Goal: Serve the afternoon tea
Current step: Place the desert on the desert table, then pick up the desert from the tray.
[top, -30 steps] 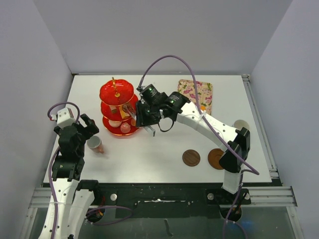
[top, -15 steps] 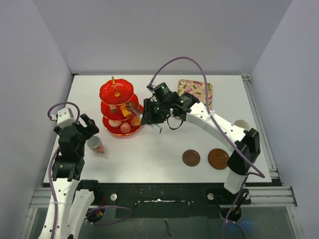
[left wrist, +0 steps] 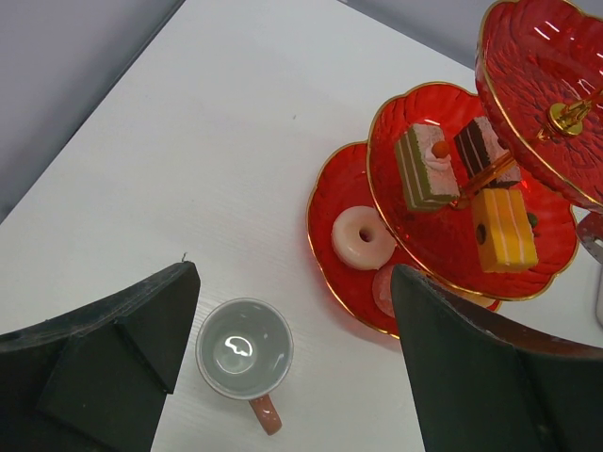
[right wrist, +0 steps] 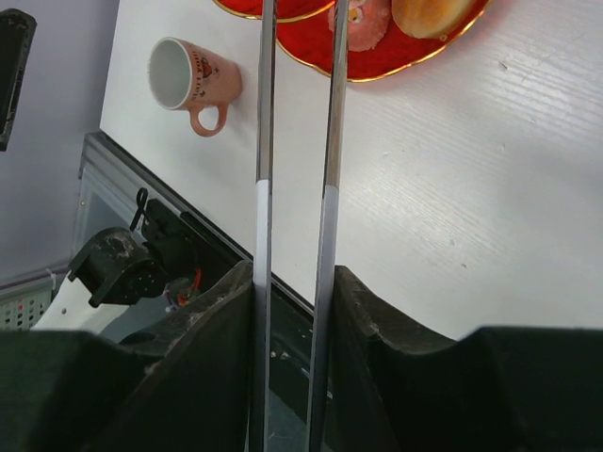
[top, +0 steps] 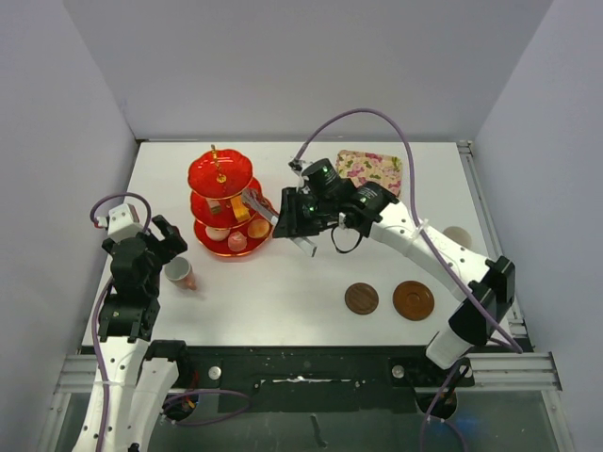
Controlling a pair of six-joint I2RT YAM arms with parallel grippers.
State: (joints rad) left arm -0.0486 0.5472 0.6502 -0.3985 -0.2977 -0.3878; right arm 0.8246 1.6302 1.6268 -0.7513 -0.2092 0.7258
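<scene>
Left gripper hovered over the left side of the table, its fingers spread wide and gripping nothing. The cup stood mouth-up on the table below. In the left wrist view it showed in the gap between the two fingers, closer to the left one and touching neither.

The stand sat off toward the right finger's side, apart from the cup. Cakes were on its middle tier and a doughnut on the bottom one.

Over on the right, the right gripper was stretched across toward the stand, fingers pinching a pair of tongs. The two blades ran straight out between the fingers, parallel with a narrow gap between them. From above, their tips reached the stand's middle tier at its right edge. I couldn't tell whether they were holding anything, because the right wrist view cut them off. That view had the bottom tier just beyond the blades and the cup off to the left.

Two saucers lay side by side at the front right, well apart from both grippers.
</scene>
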